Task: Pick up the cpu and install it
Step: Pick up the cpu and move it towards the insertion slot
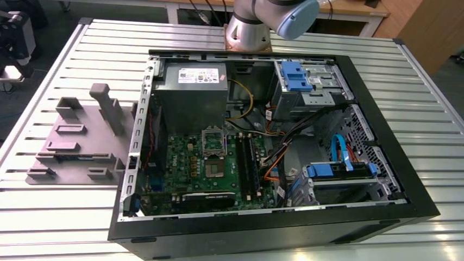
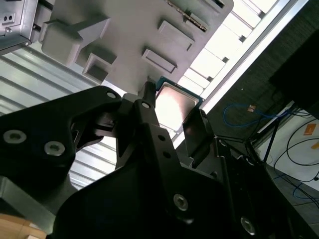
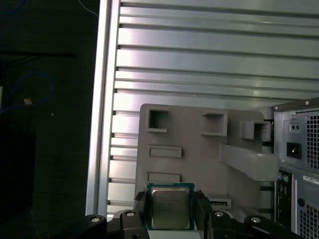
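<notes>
our gripper (image 3: pixel 171 215) is clamping the cpu (image 3: pixel 170 206) by two opposite edges, with one dark finger (image 3: pixel 141 209) pressing on each side. we are judging that this edge grip is sparing the shiny metal lid and keeping the chip level. the cpu, a flat square with a silver top and a thin teal rim, is sitting right between the fingertips and facing both wrist views. beneath the tool and apart from it, the mauve-grey plastic tray (image 3: pixel 199 159), matte with moulded pockets and upright blocks, is lying on the ribbed aluminium table (image 3: pixel 199 59). beside the tray we are seeing the perforated steel computer case (image 3: pixel 299 149).
</notes>
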Robot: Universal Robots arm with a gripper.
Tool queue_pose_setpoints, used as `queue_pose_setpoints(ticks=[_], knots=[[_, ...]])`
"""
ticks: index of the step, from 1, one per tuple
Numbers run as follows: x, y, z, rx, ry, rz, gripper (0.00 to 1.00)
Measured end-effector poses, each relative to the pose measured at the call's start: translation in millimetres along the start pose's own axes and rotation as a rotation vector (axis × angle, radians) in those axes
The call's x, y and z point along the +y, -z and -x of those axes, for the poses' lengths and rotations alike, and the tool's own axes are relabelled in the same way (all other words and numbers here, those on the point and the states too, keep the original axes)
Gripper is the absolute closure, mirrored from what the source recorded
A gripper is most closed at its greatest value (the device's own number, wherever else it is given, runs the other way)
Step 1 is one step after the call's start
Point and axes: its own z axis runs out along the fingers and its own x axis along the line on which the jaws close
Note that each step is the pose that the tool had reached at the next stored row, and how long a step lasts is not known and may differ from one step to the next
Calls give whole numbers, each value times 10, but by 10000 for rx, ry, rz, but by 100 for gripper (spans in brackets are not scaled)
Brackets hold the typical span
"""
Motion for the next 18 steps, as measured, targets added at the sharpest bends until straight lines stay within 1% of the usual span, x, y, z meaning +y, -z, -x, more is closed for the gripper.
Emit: queue_pose_setpoints(ticks=[4, 8, 13, 18], knots=[[0, 3, 1, 3, 0, -1, 53], [-2, 3, 37, 3, 1, -1, 53], [-6, 2, 144, 2, 0, -1, 53], [-12, 1, 302, 3, 0, -2, 53]])
